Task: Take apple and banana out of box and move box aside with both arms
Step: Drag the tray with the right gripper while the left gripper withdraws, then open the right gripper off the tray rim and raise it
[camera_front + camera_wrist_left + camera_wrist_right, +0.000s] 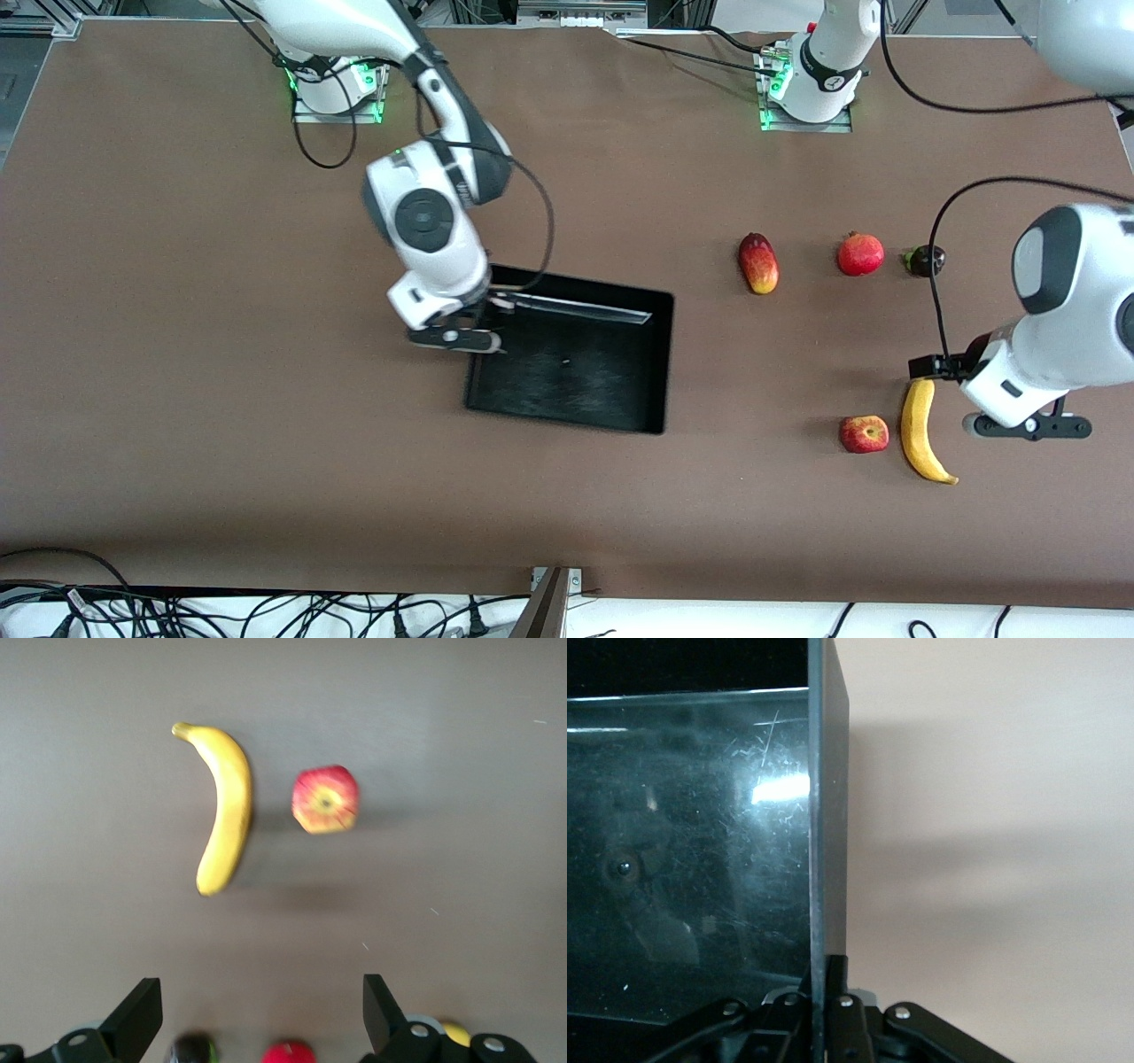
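Nearest the front camera lay the banana and the apple, side by side on the bare table toward my left arm's end, close but not touching, both already out of the box. My left claw hung just beside the banana with its fingers spread wide and nothing between them, which I judge fits fruit set down and let go.

Farther up sat the box, empty, well apart from the fruit. My right claw was pinched shut on the thin wall at the box's end toward my right arm, gripped there, I judge, so the box could be dragged by its rim. Open tabletop lay all around that end, so there was room to slide it.

Farthest from the camera a row of three other fruits lay clear of the box, and I judged them no obstacle.
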